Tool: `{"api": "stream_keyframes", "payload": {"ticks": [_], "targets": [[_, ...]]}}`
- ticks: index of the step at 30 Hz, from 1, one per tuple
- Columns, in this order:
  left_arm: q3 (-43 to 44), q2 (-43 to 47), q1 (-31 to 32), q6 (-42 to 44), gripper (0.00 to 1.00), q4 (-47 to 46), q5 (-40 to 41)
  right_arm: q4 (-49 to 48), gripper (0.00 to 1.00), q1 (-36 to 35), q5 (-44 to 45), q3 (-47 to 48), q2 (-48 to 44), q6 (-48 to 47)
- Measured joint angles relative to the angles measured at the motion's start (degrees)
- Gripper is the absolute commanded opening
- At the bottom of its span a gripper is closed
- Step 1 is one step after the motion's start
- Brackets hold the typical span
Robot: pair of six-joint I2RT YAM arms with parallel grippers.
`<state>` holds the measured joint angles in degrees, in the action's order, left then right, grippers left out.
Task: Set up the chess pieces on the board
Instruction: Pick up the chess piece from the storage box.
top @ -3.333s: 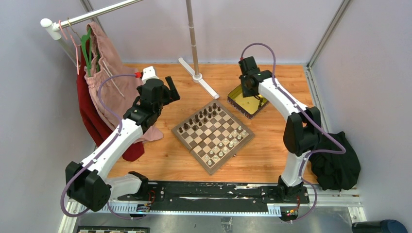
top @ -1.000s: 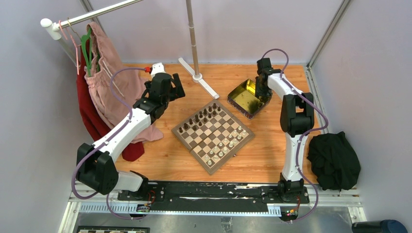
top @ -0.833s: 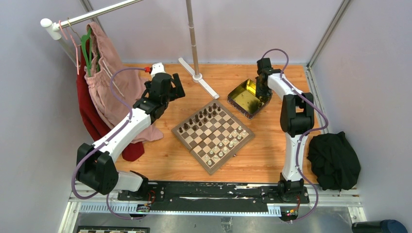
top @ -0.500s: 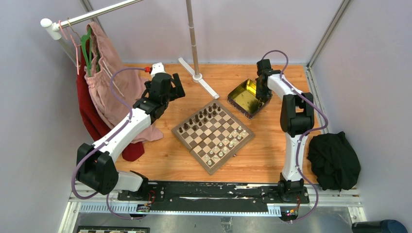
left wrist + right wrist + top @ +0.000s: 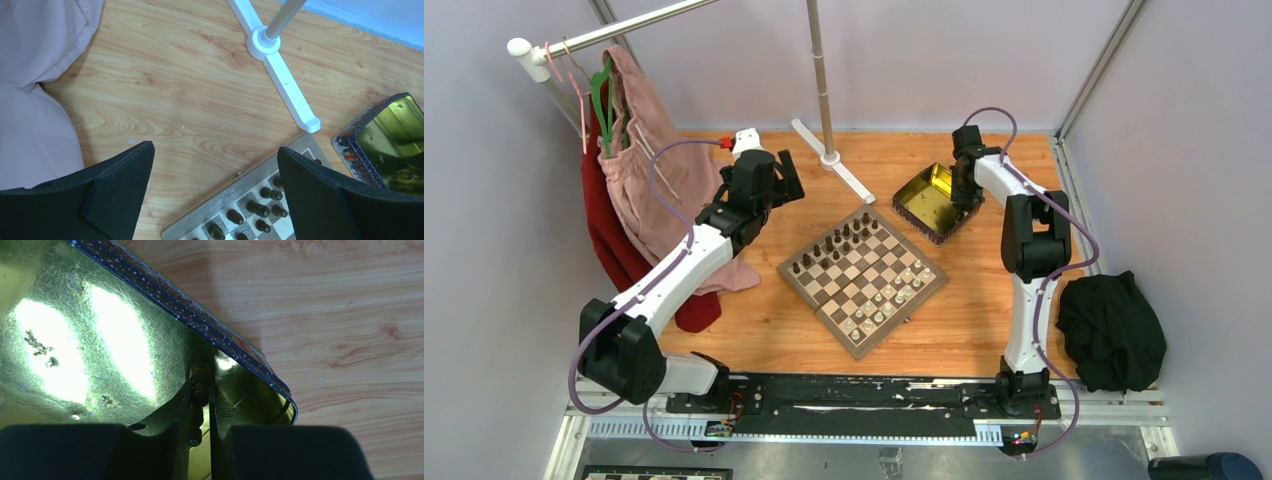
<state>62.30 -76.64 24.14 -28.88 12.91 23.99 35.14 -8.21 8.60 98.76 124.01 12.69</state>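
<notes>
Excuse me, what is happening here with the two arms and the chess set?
The right gripper is down inside the gold tin, its fingers closed around a small dark chess piece in the tin's corner. The left gripper hangs open over the table beside the board, holding nothing. Many pieces already stand on the board.

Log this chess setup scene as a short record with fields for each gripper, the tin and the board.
left gripper: open, empty, above the table by the board's far-left edge
right gripper: in a corner of the tin, closed on a dark chess piece
tin: yellow-gold, open, off the board's far-right side
board: dark pieces along the far-left side, pale pieces along the near-right side
</notes>
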Motion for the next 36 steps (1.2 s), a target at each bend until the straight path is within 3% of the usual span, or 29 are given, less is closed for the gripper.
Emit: {"api": "stream_keyframes", "payload": {"ticks": [21, 36], "targets": [[-0.1, 1.7, 0.0, 0.4, 1.00, 0.1, 0.3, 0.0, 0.00, 0.0, -4.0, 1.2, -1.2, -0.3], [-1.4, 5.5, 0.0, -0.5, 1.00, 0.7, 1.2, 0.0, 0.00, -5.0, -6.0, 1.2, -10.5, -2.8]]}}
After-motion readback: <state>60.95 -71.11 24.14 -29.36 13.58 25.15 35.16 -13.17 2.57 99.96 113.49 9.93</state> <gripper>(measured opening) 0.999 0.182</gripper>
